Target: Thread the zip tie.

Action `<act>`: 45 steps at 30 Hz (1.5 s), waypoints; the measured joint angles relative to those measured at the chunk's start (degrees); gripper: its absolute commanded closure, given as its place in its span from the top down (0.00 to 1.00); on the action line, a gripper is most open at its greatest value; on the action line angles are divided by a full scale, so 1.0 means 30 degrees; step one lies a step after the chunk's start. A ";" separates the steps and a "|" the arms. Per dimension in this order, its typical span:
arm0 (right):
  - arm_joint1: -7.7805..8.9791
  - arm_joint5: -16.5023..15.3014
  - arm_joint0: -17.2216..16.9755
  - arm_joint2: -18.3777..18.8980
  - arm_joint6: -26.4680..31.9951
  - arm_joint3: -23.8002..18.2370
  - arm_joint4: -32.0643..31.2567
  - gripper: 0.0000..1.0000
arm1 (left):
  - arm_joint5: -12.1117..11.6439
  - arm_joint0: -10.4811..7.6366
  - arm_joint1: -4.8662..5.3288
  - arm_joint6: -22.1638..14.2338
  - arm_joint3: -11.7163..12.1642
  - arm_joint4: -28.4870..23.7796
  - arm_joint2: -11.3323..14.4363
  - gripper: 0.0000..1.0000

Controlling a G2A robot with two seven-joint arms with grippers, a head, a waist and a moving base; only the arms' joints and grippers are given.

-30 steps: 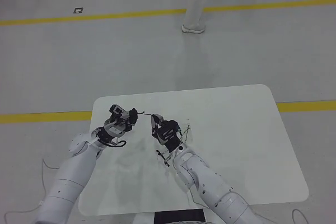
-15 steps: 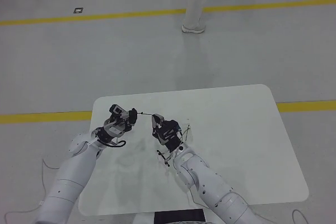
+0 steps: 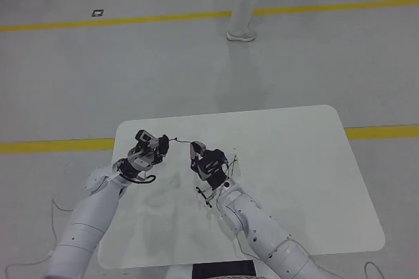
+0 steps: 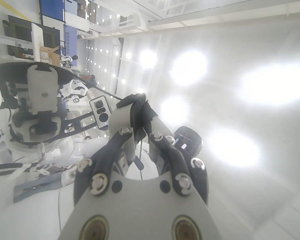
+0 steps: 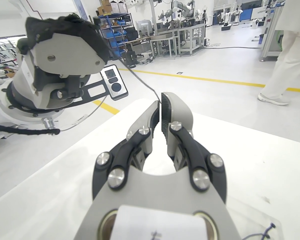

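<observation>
— White counter (image 3: 300,181) below; our tie (image 5: 140,79) spans from left gripper (image 4: 139,104) to right gripper (image 5: 160,104), above it.
— Both are pinched shut on it. Light, springy, slick, we reckon; hold near the tip.

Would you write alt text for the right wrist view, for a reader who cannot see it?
The right gripper pinches one end of a black zip tie above the white table. The tie stretches across to the left gripper, which also grips it.

White rounded table (image 3: 300,139) on grey floor; yellow stripe (image 3: 49,146) beside it; small dark square marker (image 3: 98,12) farther off.
</observation>
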 measured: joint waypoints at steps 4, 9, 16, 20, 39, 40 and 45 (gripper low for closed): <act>0.0025 -0.0097 -0.0099 0.0146 -0.0139 -0.0038 0.0200 1.00 | 0.0015 0.0050 0.0004 -0.0013 0.0009 0.0011 -0.0057 0.00; 0.0099 -0.0136 -0.0444 0.0560 -0.0692 -0.0216 0.0655 1.00 | 0.0009 0.0139 -0.0002 -0.0018 0.0039 -0.0012 -0.0104 0.00; 0.0159 -0.0149 -0.0575 0.0783 -0.0735 -0.0298 0.0674 1.00 | 0.0131 0.0375 0.0064 -0.0279 -0.0162 -0.0374 -0.0555 0.00; 0.0158 -0.0149 -0.0574 0.0782 -0.0735 -0.0296 0.0674 1.00 | 0.0176 0.0469 0.0094 -0.0291 -0.0285 -0.0362 -0.0674 0.00; 0.0767 -0.0088 -0.2401 0.2722 -0.1466 -0.2062 -0.0028 1.00 | 0.2189 0.1043 0.0188 -0.0666 -0.0876 -0.2242 -0.1436 0.00; 0.0845 -0.0152 -0.2681 0.2955 -0.1558 -0.2349 -0.0115 1.00 | 0.2346 0.1131 0.0206 -0.0795 -0.0968 -0.2302 -0.1499 0.00; 0.1237 -0.0672 -0.4268 0.4045 -0.2229 -0.4016 -0.0508 1.00 | 0.3127 0.1707 0.0298 -0.1199 -0.1781 -0.2195 -0.1593 0.00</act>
